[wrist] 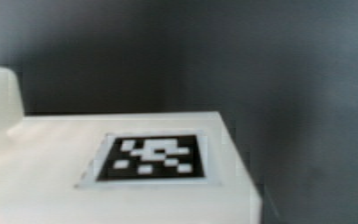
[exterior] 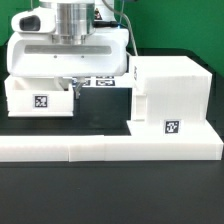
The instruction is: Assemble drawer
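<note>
The tall white housing (exterior: 170, 92) stands at the exterior view's right, with a tag on its front. A small white tray (exterior: 38, 99) with a tag sits at the left. My gripper (exterior: 71, 84) hangs from the wide white hand directly over the tray's right end, with its fingers low at the tray's wall. I cannot tell whether they are open or shut. The wrist view shows no fingers, only a flat white tagged surface (wrist: 155, 158) close below the camera. I cannot tell which part it is. A second tray is not in view.
A long low white L-shaped bar (exterior: 110, 149) lies along the front of the tray and housing. The marker board (exterior: 101, 83) shows between them behind the hand. The table (exterior: 110, 195) is dark.
</note>
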`<state>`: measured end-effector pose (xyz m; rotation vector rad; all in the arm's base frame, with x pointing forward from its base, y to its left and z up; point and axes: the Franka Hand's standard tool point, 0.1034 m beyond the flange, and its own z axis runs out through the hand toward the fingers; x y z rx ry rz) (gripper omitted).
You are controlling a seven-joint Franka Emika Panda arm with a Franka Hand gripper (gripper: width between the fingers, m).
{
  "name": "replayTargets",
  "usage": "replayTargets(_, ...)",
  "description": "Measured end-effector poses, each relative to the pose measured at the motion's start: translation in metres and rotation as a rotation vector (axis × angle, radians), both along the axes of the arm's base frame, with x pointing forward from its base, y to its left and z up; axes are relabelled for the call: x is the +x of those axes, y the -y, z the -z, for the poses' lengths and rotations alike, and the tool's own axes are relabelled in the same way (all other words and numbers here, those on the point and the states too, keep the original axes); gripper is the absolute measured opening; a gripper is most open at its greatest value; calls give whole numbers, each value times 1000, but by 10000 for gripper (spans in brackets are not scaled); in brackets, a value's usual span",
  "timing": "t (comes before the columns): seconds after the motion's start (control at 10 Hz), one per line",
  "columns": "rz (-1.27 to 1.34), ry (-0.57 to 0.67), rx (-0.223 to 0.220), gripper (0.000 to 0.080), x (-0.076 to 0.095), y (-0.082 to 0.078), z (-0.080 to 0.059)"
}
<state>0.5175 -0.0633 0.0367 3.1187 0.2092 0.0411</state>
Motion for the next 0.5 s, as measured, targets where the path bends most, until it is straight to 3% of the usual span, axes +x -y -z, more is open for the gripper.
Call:
replayTargets(0.3, -44, 2, -1, 41, 0, 1, -1)
replayTargets(0.5, -212, 0, -13, 42, 0, 1, 1)
